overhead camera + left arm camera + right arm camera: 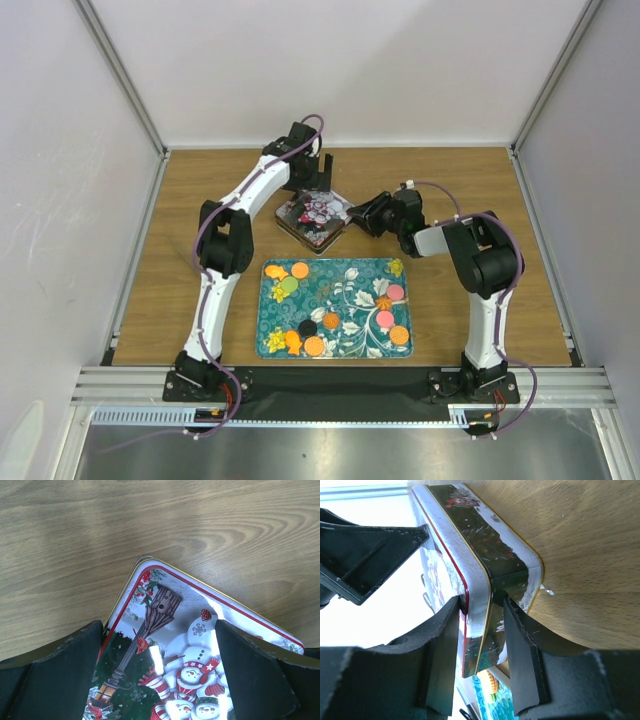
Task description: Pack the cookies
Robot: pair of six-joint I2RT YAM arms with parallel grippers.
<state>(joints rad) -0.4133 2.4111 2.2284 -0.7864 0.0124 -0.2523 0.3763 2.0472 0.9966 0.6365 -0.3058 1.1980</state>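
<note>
Several cookies lie on the teal flowered tray [350, 270]: orange [299, 270], green [288, 285], black [307, 327] and pink [395, 292]. Behind the tray sits a closed Christmas tin [313, 218] with snowmen on its lid [200, 645]. My left gripper [312, 188] hovers open over the tin's far corner, with a finger over the top of the lid. My right gripper [362, 214] is shut on the tin's right corner [480, 580], one finger on the lid and the other on the base. One orange cookie [490, 686] shows below the tin in the right wrist view.
The wooden table [200, 180] is walled in by white panels on three sides. The tin stands close behind the tray's far edge. The black strip at the table's near edge holds both arm bases.
</note>
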